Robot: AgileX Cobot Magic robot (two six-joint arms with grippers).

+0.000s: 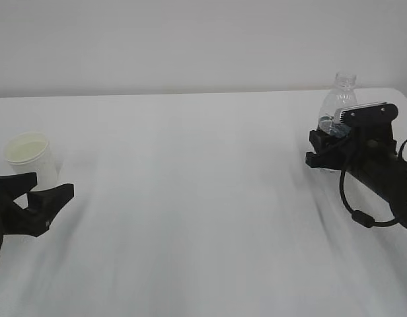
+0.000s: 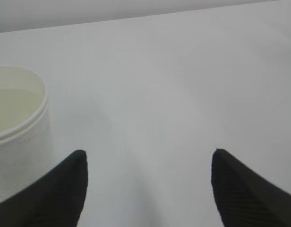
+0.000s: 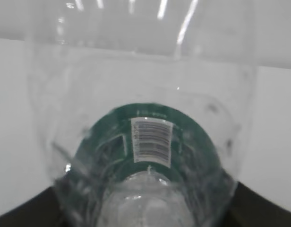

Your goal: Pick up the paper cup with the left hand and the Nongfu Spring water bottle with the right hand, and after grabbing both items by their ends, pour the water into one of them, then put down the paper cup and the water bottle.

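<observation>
A plain white counter (image 1: 203, 198) fills most of the exterior view, its far edge running straight across. Behind it stands a bare pale grey wall (image 1: 190, 39). The light is soft and even, with faint shadows.

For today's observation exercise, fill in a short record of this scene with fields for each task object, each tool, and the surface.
paper cup: upright on the table, far left, beside the left tool, not between its fingers
water bottle: upright, uncapped, clear with a green label, far right
left tool: open, right of the cup, holding nothing
right tool: around the bottle's lower body
water level: cannot tell
table: plain white
</observation>
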